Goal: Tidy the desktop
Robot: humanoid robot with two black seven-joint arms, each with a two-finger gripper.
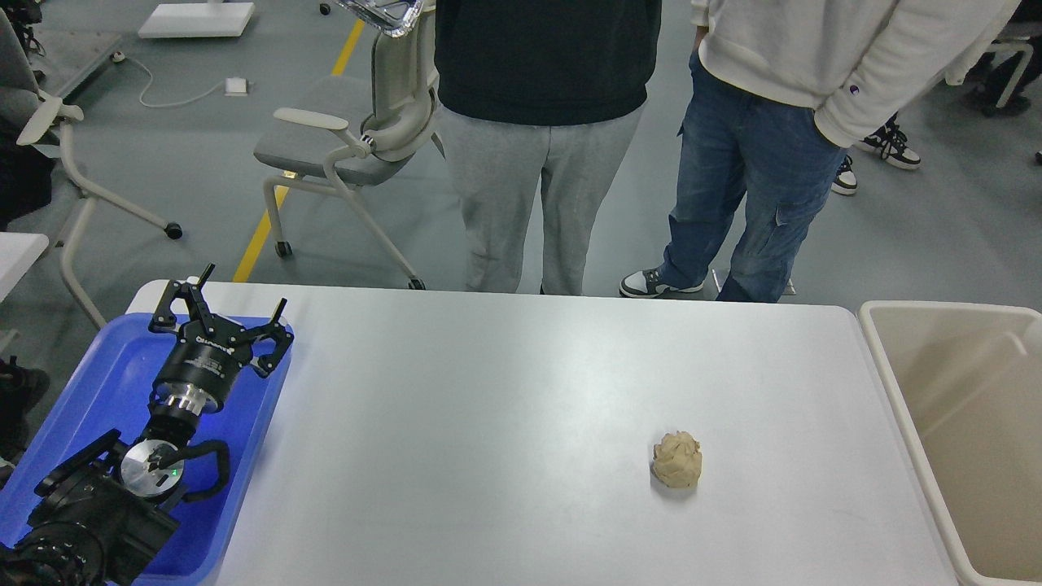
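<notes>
Our left gripper hovers over the blue tray, jaws spread wide and empty. The crumpled paper ball lies right of centre on the tabletop, well short of the beige bin.

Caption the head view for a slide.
Left gripper open over the blue tray; a crumpled paper ball lies alone on the desktop, beige bin at right.

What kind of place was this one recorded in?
Probably a lab or open office: a grey floor with a yellow line, a rolling office chair, and two people standing behind the white desktop, watching.
</notes>
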